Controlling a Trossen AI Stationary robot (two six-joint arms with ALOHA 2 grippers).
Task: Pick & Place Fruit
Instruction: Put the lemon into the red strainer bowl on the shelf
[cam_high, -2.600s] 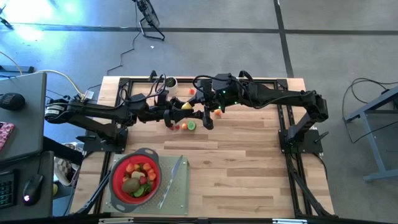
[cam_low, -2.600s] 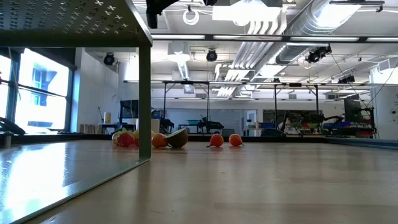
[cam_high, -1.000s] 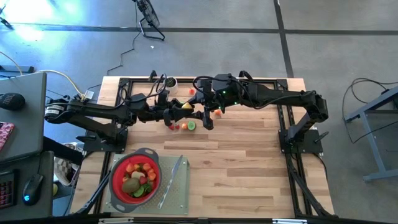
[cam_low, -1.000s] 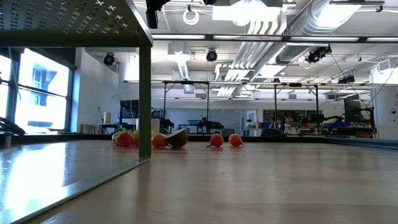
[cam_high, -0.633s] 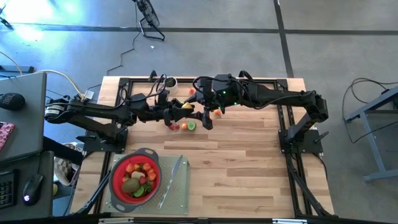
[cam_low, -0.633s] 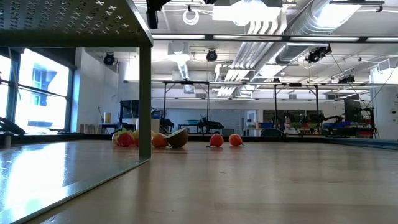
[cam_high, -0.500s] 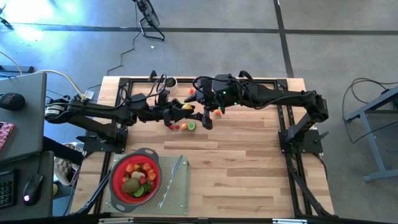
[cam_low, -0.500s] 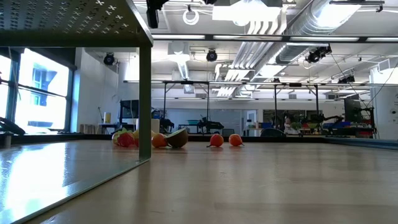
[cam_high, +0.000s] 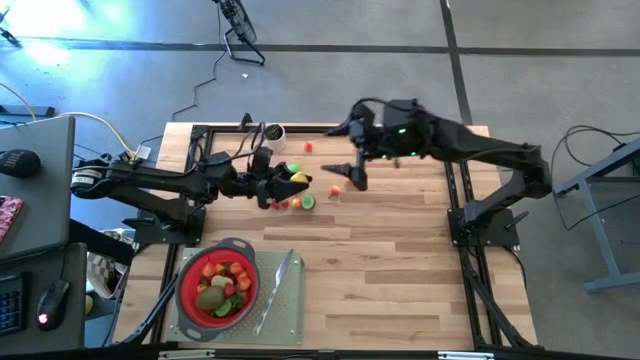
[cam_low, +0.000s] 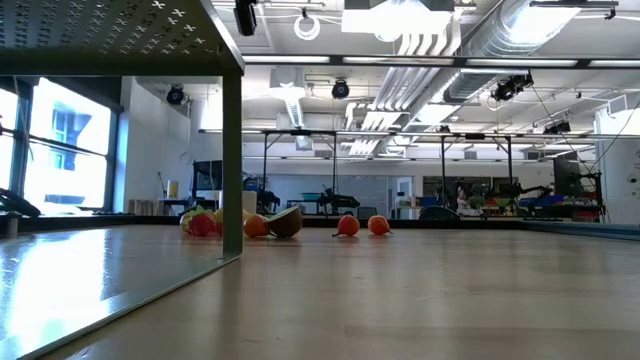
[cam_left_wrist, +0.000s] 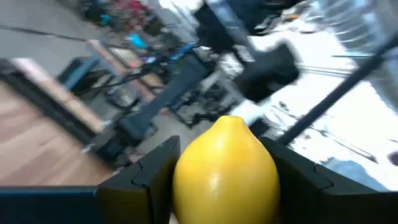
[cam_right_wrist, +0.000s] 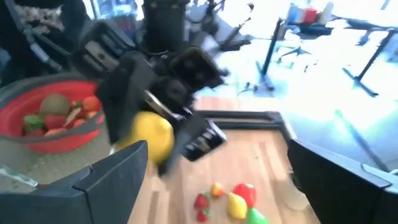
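The left gripper (cam_high: 291, 181) is clamped around the yellow lemon (cam_left_wrist: 225, 170); the right gripper (cam_high: 345, 171), spread wide, is held nearby.

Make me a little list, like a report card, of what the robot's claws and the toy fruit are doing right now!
Left claw: shut on the smooth yellow toy lemon, held above the table's far side
Right claw: open, empty, apart from the lemon
Red bowl-shaped strainer with grey rim: near left corner, already holds several toy fruits
Loose small toy fruits: red, orange and green pieces on the light wooden table below the left claw
Slim grey knife: lying beside the strainer
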